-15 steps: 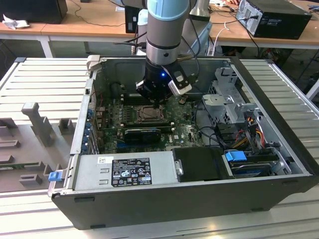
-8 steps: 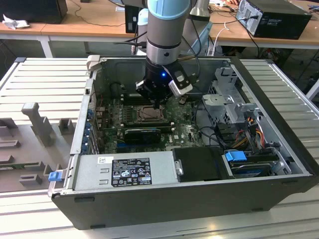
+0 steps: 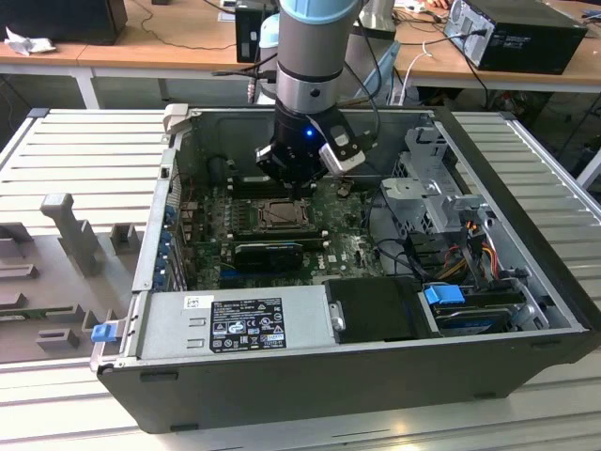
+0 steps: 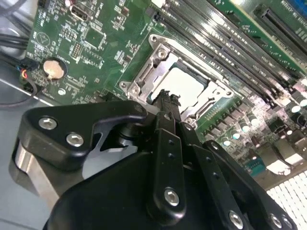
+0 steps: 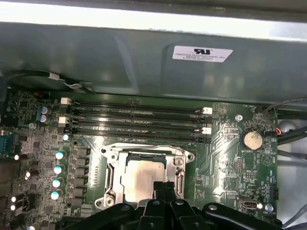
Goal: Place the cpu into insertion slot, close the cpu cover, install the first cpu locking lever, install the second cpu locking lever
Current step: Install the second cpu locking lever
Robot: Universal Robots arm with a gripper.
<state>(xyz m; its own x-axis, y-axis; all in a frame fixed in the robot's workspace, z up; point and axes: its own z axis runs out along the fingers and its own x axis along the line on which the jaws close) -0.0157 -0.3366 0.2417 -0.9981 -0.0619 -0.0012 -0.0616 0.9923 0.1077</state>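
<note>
The cpu (image 5: pixel 142 178) lay seated flat in the insertion slot (image 5: pixel 111 178), its pale face showing through the cut-out of the cpu cover (image 5: pixel 180 168), which appeared to be lowered over it in both wrist views. The socket sat on the green motherboard (image 5: pixel 230 143), just beside the row of memory slots (image 5: pixel 134 120), inside the open computer case (image 3: pixel 526 188) resting on the slatted worktop (image 3: pixel 84 150). The tool (image 5: pixel 163 188) stood directly over the socket, its fingertips (image 4: pixel 165 103) drawn together with nothing visibly between them; whether the tips touched the frame could not be told. In the inspector's judgement, placement and cover closure looked complete, and the step in hand was the first locking lever. That move would call for a narrow, closed tip to catch the thin wire lever beside the frame, press it down and hook it under its retaining tab without scraping the board.
</note>
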